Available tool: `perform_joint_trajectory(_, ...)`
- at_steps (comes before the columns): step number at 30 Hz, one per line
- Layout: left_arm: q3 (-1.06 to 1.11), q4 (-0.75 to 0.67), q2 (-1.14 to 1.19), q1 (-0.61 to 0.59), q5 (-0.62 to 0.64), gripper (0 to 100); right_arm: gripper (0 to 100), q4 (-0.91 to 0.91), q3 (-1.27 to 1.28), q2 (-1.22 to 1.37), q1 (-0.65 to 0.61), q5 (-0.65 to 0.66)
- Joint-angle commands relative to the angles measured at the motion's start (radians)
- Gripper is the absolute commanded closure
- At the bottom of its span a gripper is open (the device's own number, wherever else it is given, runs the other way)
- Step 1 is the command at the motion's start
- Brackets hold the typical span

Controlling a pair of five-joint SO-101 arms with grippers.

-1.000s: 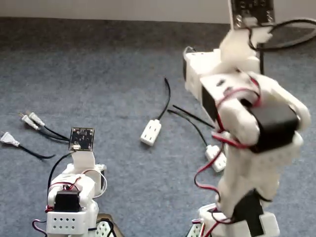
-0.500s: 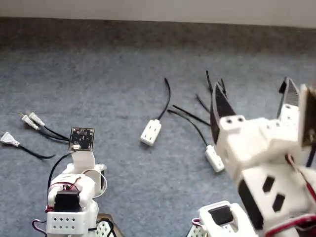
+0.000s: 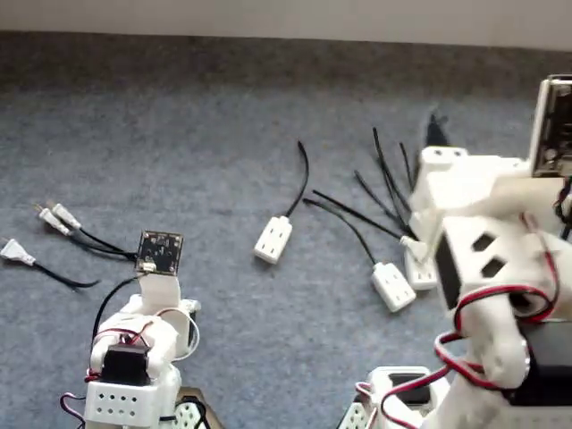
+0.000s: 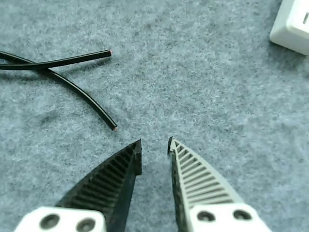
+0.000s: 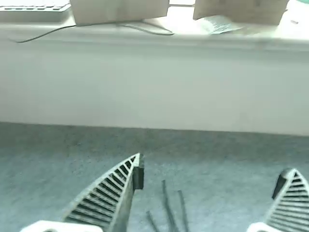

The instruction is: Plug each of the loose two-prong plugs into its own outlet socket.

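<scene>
Three white outlet sockets with black cords lie on the grey carpet: one in the middle (image 3: 273,239), one further right (image 3: 393,286), and a third (image 3: 420,268) partly behind the right arm (image 3: 487,255). The loose two-prong plugs lie at the far left, a pair (image 3: 58,217) and a single one (image 3: 16,252). My left arm (image 3: 134,349) is at the near left, its gripper (image 4: 154,147) narrowly open over bare carpet with nothing in it. My right gripper (image 5: 212,169) is raised, wide open and empty, facing the far wall.
Two black cord ends (image 4: 77,82) cross just ahead of the left gripper, and a socket corner (image 4: 294,24) lies beyond it. Several loose black cords (image 3: 384,183) fan out near the right arm. A white wall (image 5: 154,92) borders the carpet's far edge.
The right arm has swung over to the right, uncovering the right-hand sockets. The left arm's wrist has shifted slightly to the right.
</scene>
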Motion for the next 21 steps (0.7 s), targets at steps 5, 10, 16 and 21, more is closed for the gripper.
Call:
perform_joint_trajectory(5,0.018,0.003,-0.005,0.015,0.000,89,59.8,-0.185,0.068,0.071,0.154,0.046)
perform_joint_trajectory(10,-0.035,-0.017,-0.005,0.065,-0.002,89,59.8,-0.183,0.061,0.107,0.153,0.043)
perform_joint_trajectory(16,-0.140,-0.034,-0.005,0.056,-0.029,88,59.8,-0.176,0.059,0.105,0.153,0.043)
perform_joint_trajectory(21,-0.305,-0.051,-0.005,0.028,-0.247,77,59.8,-0.174,0.065,0.104,0.153,0.043)
